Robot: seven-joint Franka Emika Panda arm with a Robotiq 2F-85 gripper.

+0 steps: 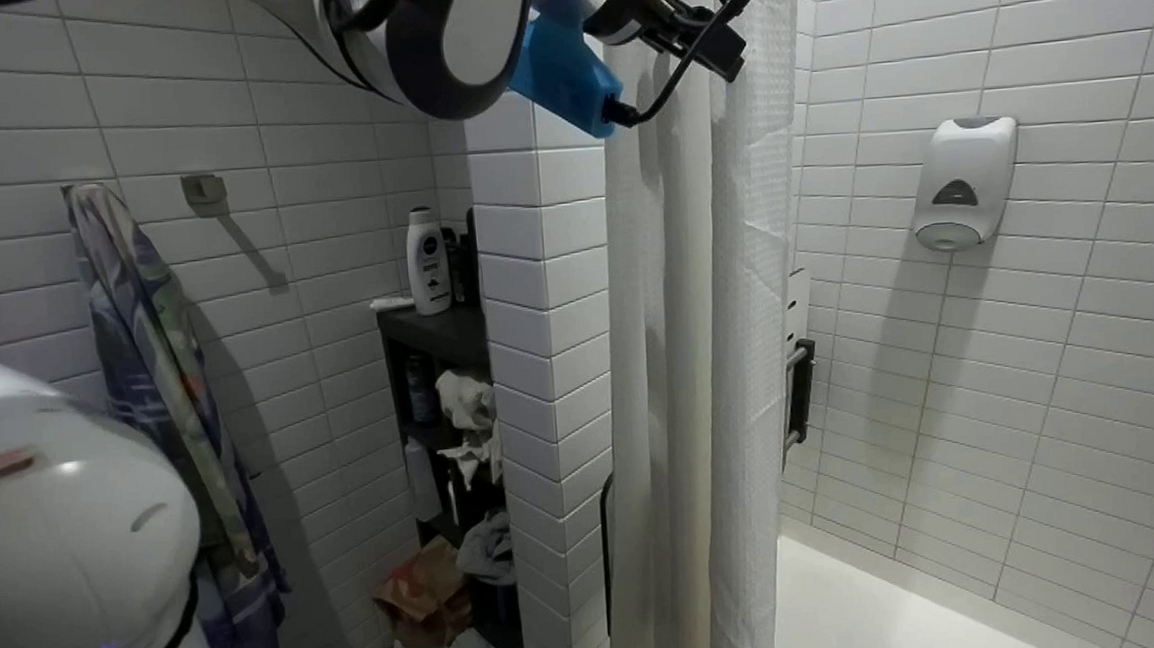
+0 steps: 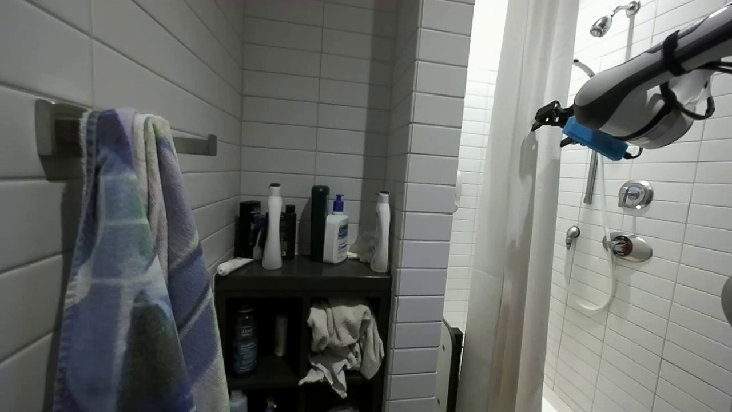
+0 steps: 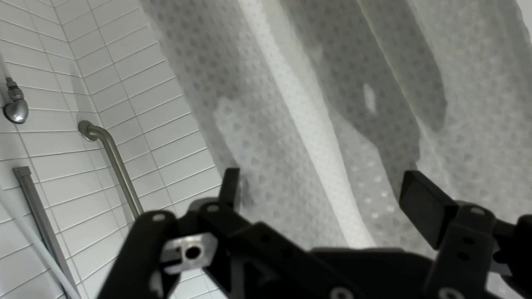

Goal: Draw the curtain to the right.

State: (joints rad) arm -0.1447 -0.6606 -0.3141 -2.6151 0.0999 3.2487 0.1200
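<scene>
The white curtain [image 1: 685, 377] hangs in vertical folds beside the tiled column in both exterior views [image 2: 509, 240]. It is bunched into a narrow strip at the shower opening. In the wrist view the curtain [image 3: 282, 137] fills the middle and right, with its left edge near the left finger. My gripper [image 3: 324, 195] is open, its two fingers apart with curtain folds showing between and beyond them. In an exterior view the gripper [image 2: 548, 134] is at the upper part of the curtain, close to its surface. Whether the fingertips touch the fabric I cannot tell.
A white tiled column [image 2: 426, 229] stands beside the curtain. A dark shelf [image 2: 303, 280] with bottles and cloths is behind it. A towel [image 2: 137, 274] hangs on the wall. A soap dispenser [image 1: 969, 180], a grab bar [image 3: 118, 162] and a shower valve [image 2: 636, 194] are on the shower walls.
</scene>
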